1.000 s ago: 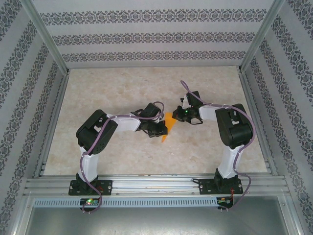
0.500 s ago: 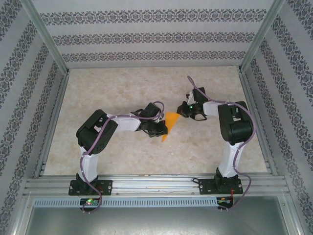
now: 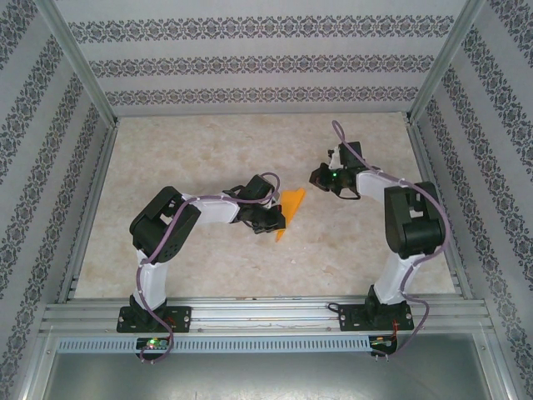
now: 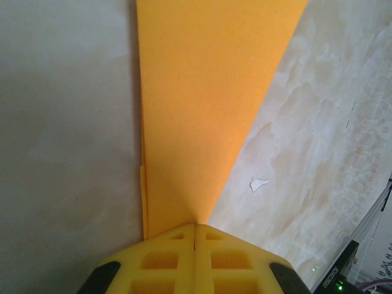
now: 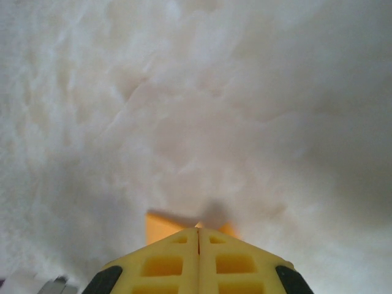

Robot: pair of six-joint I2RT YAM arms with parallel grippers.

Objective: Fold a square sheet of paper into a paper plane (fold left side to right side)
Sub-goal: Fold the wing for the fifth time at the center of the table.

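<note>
Orange paper dart (image 4: 202, 110), nearly folded, is pinched at its tip by the left fingers (image 4: 165, 260), right fingers (image 5: 165, 263) closed empty; wing crease looks next.

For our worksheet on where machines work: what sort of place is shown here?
Probably a robotics lab test cell: a left arm and right arm bolted to a metal rail, a marble-look table, and an aluminium frame holding patterned wall panels.

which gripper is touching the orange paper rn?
The left gripper: its shut tips meet the folded orange paper's narrow end. The right gripper, also shut, sits apart from it.
</note>
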